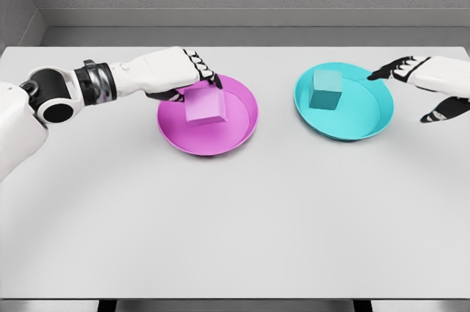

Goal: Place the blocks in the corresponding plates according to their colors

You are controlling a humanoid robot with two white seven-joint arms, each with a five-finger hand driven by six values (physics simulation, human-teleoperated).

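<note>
Grey walls, white desk. Left hand comes in from the left, its fingers curled over the far-left top edge of the pink block, apparently pinching it. The block sits inside the pink plate, directly below and just right of the hand, so the next move is probably release and lift away. Right hand hovers at the right rim of the cyan plate, fingers spread, holding nothing. Cyan block rests in that plate's far-left part, left of the right hand, apart from it. Both blocks look placed by color.
</note>
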